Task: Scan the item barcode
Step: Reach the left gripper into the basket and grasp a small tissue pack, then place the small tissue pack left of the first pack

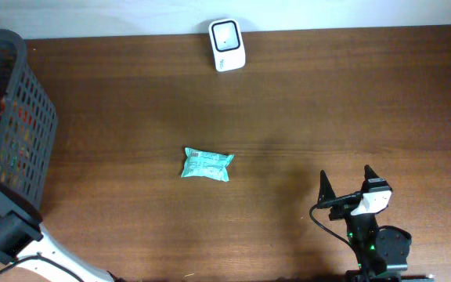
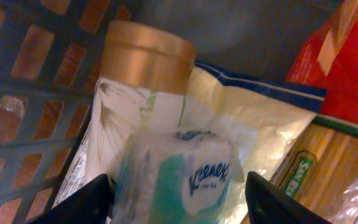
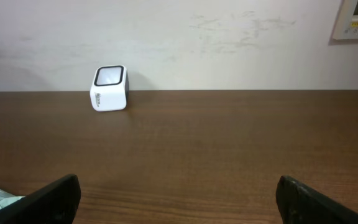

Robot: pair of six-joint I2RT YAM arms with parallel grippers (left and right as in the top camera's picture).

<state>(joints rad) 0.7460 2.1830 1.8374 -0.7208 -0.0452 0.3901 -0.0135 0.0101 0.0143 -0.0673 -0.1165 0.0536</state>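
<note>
Kleenex pack (image 2: 180, 177) sits square between spread jaws of left gripper (image 2: 178, 191) in basket (image 1: 31, 133); right gripper (image 1: 347, 186), jaws wide, waits well apart.

Broad bare wood surface (image 1: 327, 102) ahead of the right claw (image 1: 345, 172), teal packet (image 1: 207, 164) lying mid-surface, white scanner (image 1: 227, 45) at the far edge, dark basket (image 1: 30, 133) walling the left side, inside it the left claw (image 2: 179, 180) hemmed by Kleenex pack (image 2: 194, 165), tan tub (image 2: 145, 59), red bag (image 2: 347, 62)
</note>
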